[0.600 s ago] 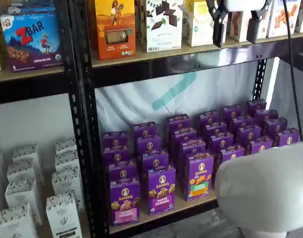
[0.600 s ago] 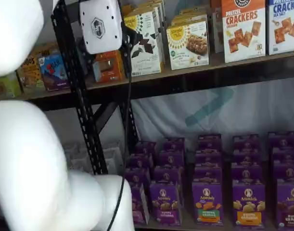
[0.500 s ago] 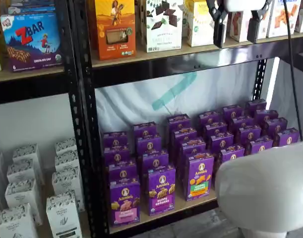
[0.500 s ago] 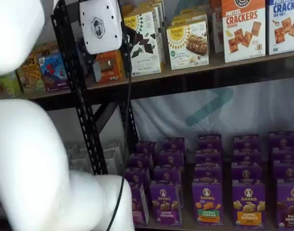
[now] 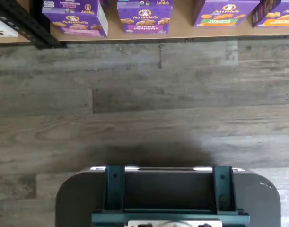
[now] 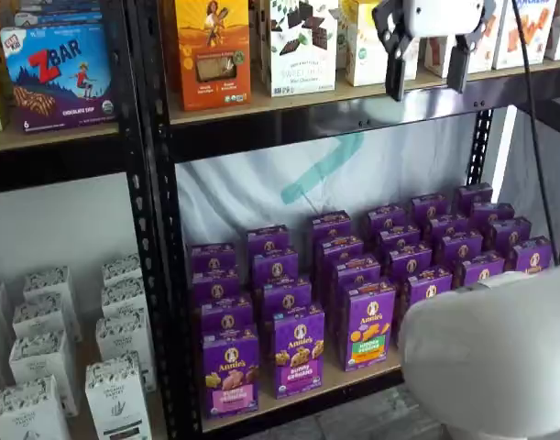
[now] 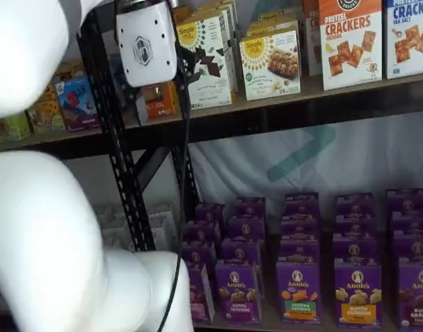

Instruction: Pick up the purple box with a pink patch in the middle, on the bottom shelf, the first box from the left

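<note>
Purple box (image 6: pixel 231 371), upright cardboard carton (pink patch), front of tan wooden bottom shelf (image 6: pixel 353 375), tool (image 6: pixel 425 71) high above, black fingers parted.

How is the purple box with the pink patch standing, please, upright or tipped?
Upright: the purple box stands on its base at the bottom shelf's front edge, face forward.

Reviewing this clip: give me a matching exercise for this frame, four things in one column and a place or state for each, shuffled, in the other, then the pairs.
Things:
1. purple box
2. gripper
3. Z Bar box
4. orange-and-green patch carton

Places or states:
A. fingers apart, up at the upper shelf's height
B. upper shelf, left bay
C. front row of the bottom shelf, third column
D. front row, beside the black upright

Pairs: 1-D, 2-A, 3-B, 4-C
</note>
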Robot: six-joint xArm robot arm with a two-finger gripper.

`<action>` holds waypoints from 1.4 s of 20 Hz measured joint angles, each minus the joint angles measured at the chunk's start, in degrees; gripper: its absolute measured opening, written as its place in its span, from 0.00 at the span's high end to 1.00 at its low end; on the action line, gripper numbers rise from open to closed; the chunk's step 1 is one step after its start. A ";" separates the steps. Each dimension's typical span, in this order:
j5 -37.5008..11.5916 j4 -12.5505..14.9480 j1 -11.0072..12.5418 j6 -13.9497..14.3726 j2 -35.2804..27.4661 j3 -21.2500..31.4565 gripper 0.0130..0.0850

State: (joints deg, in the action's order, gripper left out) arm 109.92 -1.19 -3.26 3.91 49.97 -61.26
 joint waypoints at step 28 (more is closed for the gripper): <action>-37.01 -1.29 -11.23 10.52 -2.35 32.26 0.00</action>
State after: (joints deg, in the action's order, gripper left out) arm 72.91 -2.49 -14.49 14.43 47.62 -29.00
